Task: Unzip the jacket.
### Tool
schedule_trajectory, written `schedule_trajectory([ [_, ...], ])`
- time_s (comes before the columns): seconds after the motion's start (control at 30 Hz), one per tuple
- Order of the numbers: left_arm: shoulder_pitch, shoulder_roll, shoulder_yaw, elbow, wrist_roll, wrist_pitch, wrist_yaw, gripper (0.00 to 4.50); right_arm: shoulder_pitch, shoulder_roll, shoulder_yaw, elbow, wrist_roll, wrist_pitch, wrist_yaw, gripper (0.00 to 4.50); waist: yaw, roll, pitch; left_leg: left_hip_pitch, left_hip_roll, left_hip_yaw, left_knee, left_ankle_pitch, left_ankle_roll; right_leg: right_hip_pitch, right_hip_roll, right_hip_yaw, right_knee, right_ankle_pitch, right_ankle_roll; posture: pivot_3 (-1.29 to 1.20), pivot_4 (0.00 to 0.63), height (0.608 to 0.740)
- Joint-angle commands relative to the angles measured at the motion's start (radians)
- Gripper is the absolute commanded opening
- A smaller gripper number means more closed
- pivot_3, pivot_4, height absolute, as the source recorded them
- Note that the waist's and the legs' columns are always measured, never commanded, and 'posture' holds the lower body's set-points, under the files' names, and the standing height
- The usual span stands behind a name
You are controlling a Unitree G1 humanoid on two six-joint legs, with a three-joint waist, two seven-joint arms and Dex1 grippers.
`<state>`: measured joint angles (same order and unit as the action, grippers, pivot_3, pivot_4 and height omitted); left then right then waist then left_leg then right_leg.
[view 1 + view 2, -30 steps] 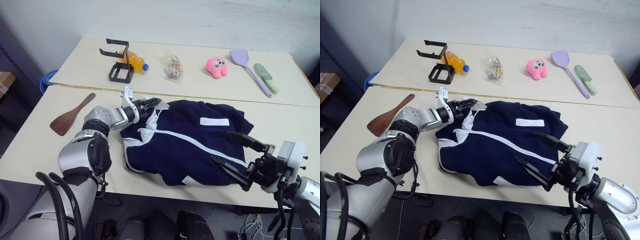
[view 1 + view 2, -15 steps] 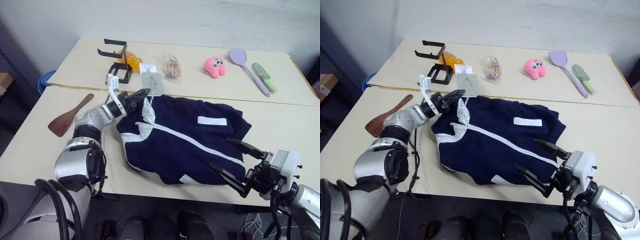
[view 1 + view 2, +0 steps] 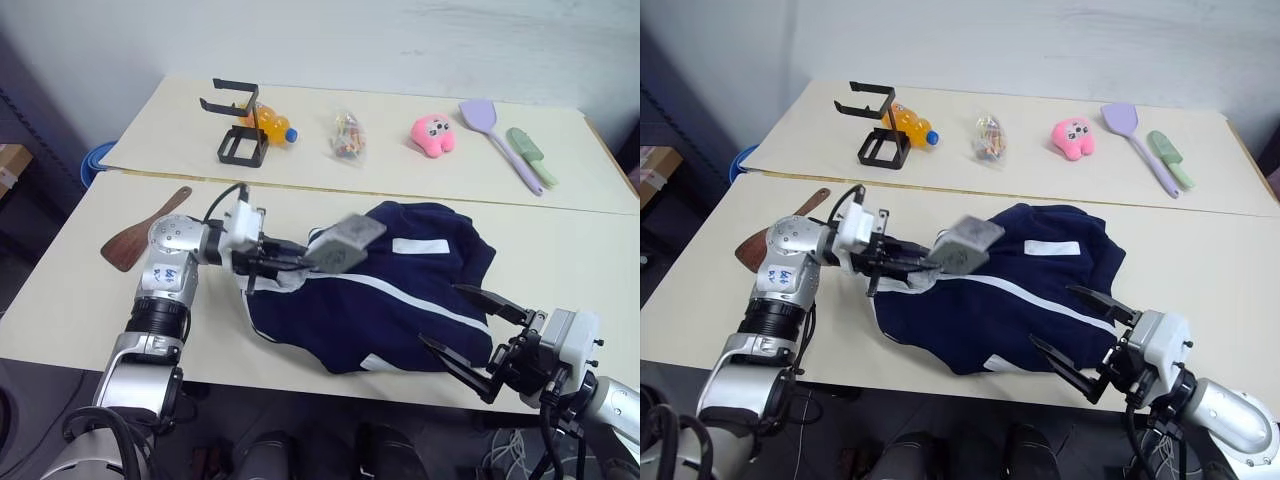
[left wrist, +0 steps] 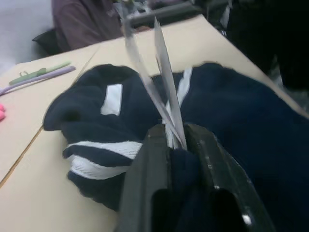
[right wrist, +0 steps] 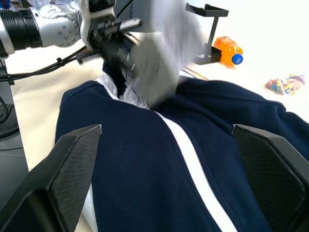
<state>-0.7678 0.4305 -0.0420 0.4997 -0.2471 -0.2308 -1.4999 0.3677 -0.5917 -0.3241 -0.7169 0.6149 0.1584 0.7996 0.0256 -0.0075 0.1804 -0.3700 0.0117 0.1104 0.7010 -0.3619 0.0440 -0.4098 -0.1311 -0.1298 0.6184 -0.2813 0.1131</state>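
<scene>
The navy jacket (image 3: pixel 420 268) lies crumpled on the near table, and its white zipper stripe (image 3: pixel 400 293) runs diagonally across the front. My left gripper (image 3: pixel 296 258) points right over the collar end, shut on a grey hang tag (image 3: pixel 340 242) that sticks up from the jacket. In the left wrist view the thin tag (image 4: pixel 166 92) rises from between the closed fingers (image 4: pixel 149 159). My right gripper (image 3: pixel 440 315) stands open at the jacket's near right hem, apart from the cloth. Its fingers (image 5: pixel 72 164) frame the stripe in the right wrist view.
A wooden spatula (image 3: pixel 140 232) lies left of the jacket. On the far table are a black stand (image 3: pixel 238 135), an orange bottle (image 3: pixel 270 125), a candy bag (image 3: pixel 348 135), a pink plush (image 3: pixel 433 133), a purple spatula (image 3: pixel 495 135) and a green brush (image 3: pixel 530 155).
My left gripper drew back toward me and rolled over, now pointing right, and the tag swung from beyond the collar to above the jacket. The right gripper stayed put.
</scene>
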Motion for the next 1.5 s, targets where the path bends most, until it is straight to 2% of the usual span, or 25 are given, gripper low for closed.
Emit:
schedule_trajectory([
  [0.03,0.014,0.007,-0.023,-0.023,0.002,-0.044,-0.006,1.89,-0.005,-0.005,-0.005,-0.014,0.004,-0.015,0.005,4.50,0.000,0.000,0.000,0.000,0.000,0.000,0.000,0.000,0.000,0.000,0.000,0.000,0.000,0.000,0.000,0.00,0.150,0.740],
  [0.13,0.013,0.027,-0.012,0.003,-0.015,-0.024,-0.004,2.86,-0.004,-0.015,-0.009,-0.014,0.011,-0.007,0.014,4.50,0.000,0.000,0.000,0.000,0.000,0.000,0.000,0.000,0.001,0.000,0.000,0.000,0.000,0.000,0.000,0.00,0.150,0.740],
  [0.3,-0.063,0.069,0.030,0.194,0.064,-0.094,0.170,4.43,-0.025,-0.069,-0.021,-0.021,0.074,0.068,0.026,4.50,-0.001,0.000,0.000,0.000,0.000,0.000,0.000,0.000,0.001,0.000,0.000,0.000,0.000,0.000,0.000,0.00,0.150,0.740],
  [0.4,-0.117,0.087,0.052,0.356,0.115,-0.134,0.328,4.47,-0.099,-0.124,0.001,-0.036,0.120,0.165,-0.010,4.50,-0.001,0.000,0.000,0.000,0.000,0.000,0.000,0.000,0.001,0.000,-0.001,0.000,0.000,0.000,0.000,0.00,0.150,0.740],
  [0.53,-0.138,0.099,0.059,0.466,0.130,-0.181,0.353,4.47,-0.253,-0.179,0.098,-0.054,0.144,0.327,-0.101,4.50,-0.003,0.000,0.000,0.000,0.001,-0.001,0.000,-0.001,0.002,0.000,-0.001,-0.002,0.001,0.000,0.000,0.00,0.150,0.740],
  [0.63,-0.138,0.103,0.096,0.471,0.067,-0.170,0.274,4.47,-0.425,-0.184,0.246,-0.040,0.089,0.450,-0.177,4.50,-0.006,0.000,0.000,-0.002,0.001,-0.001,0.000,-0.001,0.002,-0.002,-0.001,-0.002,0.001,0.000,0.000,0.00,0.150,0.740],
  [0.8,-0.171,0.171,0.120,0.486,0.046,-0.162,0.170,4.47,-0.668,-0.085,0.463,0.056,-0.016,0.561,-0.259,4.50,-0.008,0.000,0.000,-0.002,0.000,-0.001,0.000,-0.001,0.001,-0.003,-0.001,-0.003,0.001,0.000,0.000,0.00,0.150,0.740],
  [0.93,-0.168,0.251,0.114,0.498,0.053,-0.161,0.071,4.47,-0.755,-0.137,0.655,0.139,-0.257,0.456,-0.187,4.50,-0.008,0.000,0.000,-0.003,0.000,-0.001,0.000,-0.001,0.002,-0.003,-0.001,-0.003,0.002,0.000,0.000,0.00,0.150,0.740],
  [1.03,-0.136,0.280,0.108,0.435,0.027,-0.088,-0.025,4.47,-0.777,-0.176,0.694,0.169,-0.350,0.386,-0.136,4.50,-0.007,0.000,0.000,-0.004,-0.001,-0.001,0.000,-0.001,0.003,-0.003,-0.002,-0.003,0.001,0.000,0.000,0.00,0.150,0.740],
  [1.1,-0.075,0.280,0.095,0.300,-0.013,-0.014,-0.079,4.47,-0.772,-0.203,0.666,0.180,-0.374,0.354,-0.109,4.50,-0.009,0.000,0.000,-0.004,-0.001,-0.001,0.000,-0.002,0.003,-0.003,-0.002,-0.003,0.001,0.000,0.000,0.00,0.150,0.740],
  [1.2,0.005,0.273,0.089,0.137,-0.059,0.064,-0.075,4.47,-0.764,-0.224,0.654,0.197,-0.408,0.307,-0.068,4.50,-0.009,0.000,0.000,-0.004,-0.001,-0.002,0.001,-0.002,0.003,-0.003,-0.003,-0.003,0.001,0.000,0.000,0.00,0.150,0.740],
  [1.33,0.103,0.247,0.085,-0.020,-0.093,0.133,-0.005,4.47,-0.789,-0.123,0.670,0.257,-0.453,0.254,-0.105,4.50,-0.020,0.000,0.000,-0.004,0.000,-0.002,0.001,-0.001,0.002,-0.002,-0.002,-0.003,0.001,0.000,0.000,0.00,0.150,0.740],
  [1.5,0.159,0.236,0.083,-0.107,-0.099,0.174,0.027,4.47,-0.828,-0.024,0.700,0.339,-0.519,0.202,-0.100,4.50,-0.032,0.000,0.000,-0.003,0.001,-0.002,0.001,-0.001,0.001,-0.003,-0.001,-0.003,0.002,0.000,0.000,0.00,0.150,0.740],
])
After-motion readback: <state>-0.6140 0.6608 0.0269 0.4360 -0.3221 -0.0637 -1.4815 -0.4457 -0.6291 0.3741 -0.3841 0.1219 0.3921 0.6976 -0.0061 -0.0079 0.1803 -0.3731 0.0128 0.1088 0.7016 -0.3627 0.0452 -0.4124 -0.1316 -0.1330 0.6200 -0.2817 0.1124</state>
